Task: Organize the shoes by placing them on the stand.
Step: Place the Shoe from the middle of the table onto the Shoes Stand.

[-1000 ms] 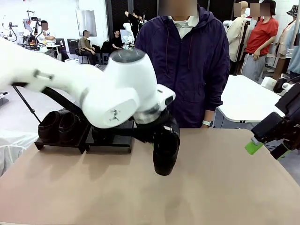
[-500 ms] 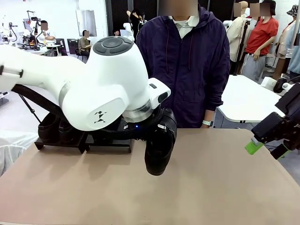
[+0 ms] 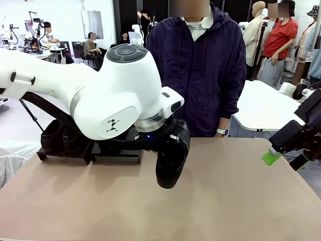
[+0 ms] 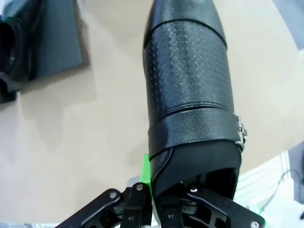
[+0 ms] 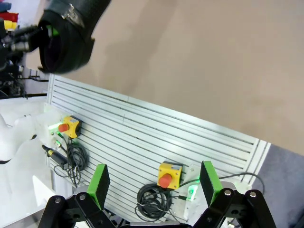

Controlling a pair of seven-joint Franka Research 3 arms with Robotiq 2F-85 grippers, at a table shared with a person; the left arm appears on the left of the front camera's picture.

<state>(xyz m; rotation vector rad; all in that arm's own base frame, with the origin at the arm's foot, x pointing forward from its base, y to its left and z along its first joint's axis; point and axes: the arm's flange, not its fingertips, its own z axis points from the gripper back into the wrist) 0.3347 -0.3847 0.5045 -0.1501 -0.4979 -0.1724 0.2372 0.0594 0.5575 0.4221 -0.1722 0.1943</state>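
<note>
My left gripper (image 3: pixel 169 140) is shut on the heel end of a black shoe (image 3: pixel 170 163), which hangs toe-down just above the table, right of the stand (image 3: pixel 88 152). In the left wrist view the shoe (image 4: pixel 190 85) runs away from my fingers, with a green pad (image 4: pixel 146 173) against its heel rim. Two more black shoes (image 3: pixel 62 135) sit on the stand's left panel; my arm hides much of the right panel. A stand corner (image 4: pixel 61 42) bears a shoe (image 4: pixel 14 42). My right gripper (image 3: pixel 281 148) hovers open at the table's right edge, pads (image 5: pixel 99 183) wide apart.
A person in a dark purple hooded jacket (image 3: pixel 200 70) stands at the far edge, hands down. The beige table (image 3: pixel 225 201) is bare in front and to the right. Below my right gripper is a white slatted panel (image 5: pixel 142 137) with emergency-stop boxes (image 5: pixel 168 175) and cables.
My left arm has carried the shoe a little to the left, toward the stand, and slightly up; it is still moving. The right arm stayed still.
</note>
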